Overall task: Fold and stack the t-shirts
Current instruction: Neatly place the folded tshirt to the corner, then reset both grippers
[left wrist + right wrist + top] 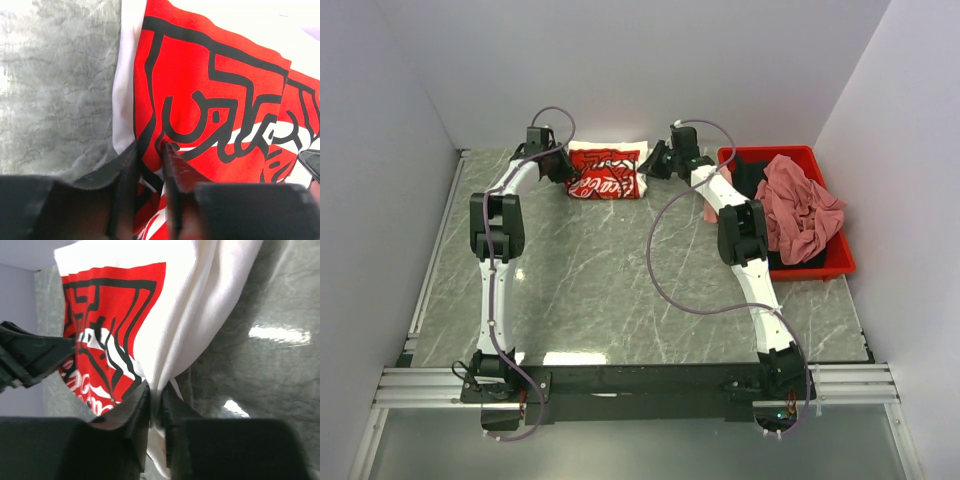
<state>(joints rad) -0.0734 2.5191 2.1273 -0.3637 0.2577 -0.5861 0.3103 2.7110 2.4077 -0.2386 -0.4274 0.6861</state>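
The white t-shirt (605, 172) with the red-and-white print lies folded at the back of the table. My left gripper (568, 170) is at its left edge and my right gripper (650, 165) at its right edge. In the left wrist view the left gripper (150, 147) stands a little open, with the printed t-shirt (210, 100) lying loosely in the gap. The right gripper (155, 387) pinches a bunched white fold of the t-shirt (190, 300). A dusty rose t-shirt (800, 205) lies crumpled over a black one (750, 175) in the bin.
The red plastic bin (842, 262) stands at the right edge of the marbled grey table (600, 280), beside the right arm. White walls close in the back and both sides. The left arm's gripper (30, 360) shows in the right wrist view.
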